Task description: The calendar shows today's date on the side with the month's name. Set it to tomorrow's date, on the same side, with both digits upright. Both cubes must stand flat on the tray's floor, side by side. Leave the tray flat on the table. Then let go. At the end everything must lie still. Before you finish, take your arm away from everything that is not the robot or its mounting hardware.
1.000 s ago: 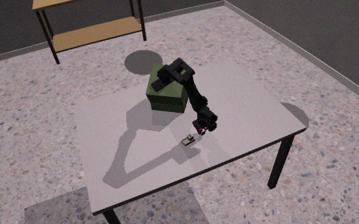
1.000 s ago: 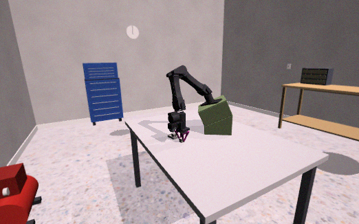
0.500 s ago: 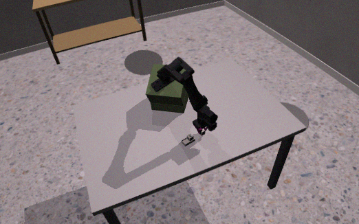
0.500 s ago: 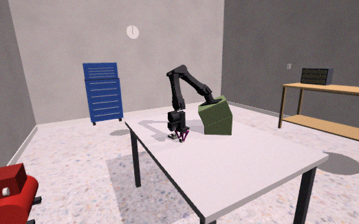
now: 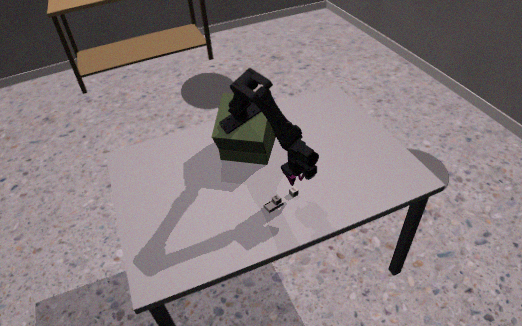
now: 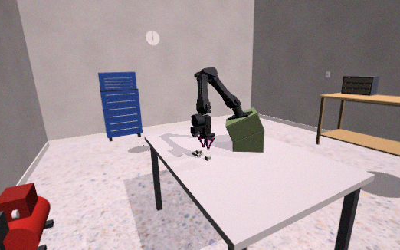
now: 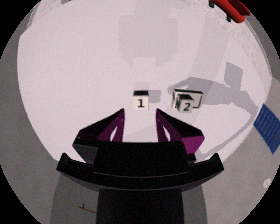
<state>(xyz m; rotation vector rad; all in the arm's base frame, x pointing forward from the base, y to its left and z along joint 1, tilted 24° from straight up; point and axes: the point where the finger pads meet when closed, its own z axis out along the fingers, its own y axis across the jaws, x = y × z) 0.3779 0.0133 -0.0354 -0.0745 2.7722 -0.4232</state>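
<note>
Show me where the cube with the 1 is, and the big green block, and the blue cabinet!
Cube with the 1 [image 5: 293, 192] [image 6: 208, 158] [image 7: 140, 103]: top, exterior, wrist; its body, the numbered face in wrist.
Green block [image 5: 243, 154] [image 6: 248, 137]: top, exterior; its side.
Blue cabinet [image 6: 121, 112] [image 7: 271, 129]: exterior, wrist; its front.

The end effector [image 5: 296, 179] [image 6: 208, 147] [image 7: 140, 112] is black with magenta fingers. White cubes carry black digits, "1" [image 7: 140, 101] and "2" [image 7: 186, 104]. The counter [image 5: 362, 145] [image 6: 285, 184] [image 7: 81, 65] is pale grey, the arm's pedestal [image 5: 243, 150] [image 6: 248, 134] green, the tool cabinet [image 6: 121, 111] [image 7: 271, 129] blue.
</note>
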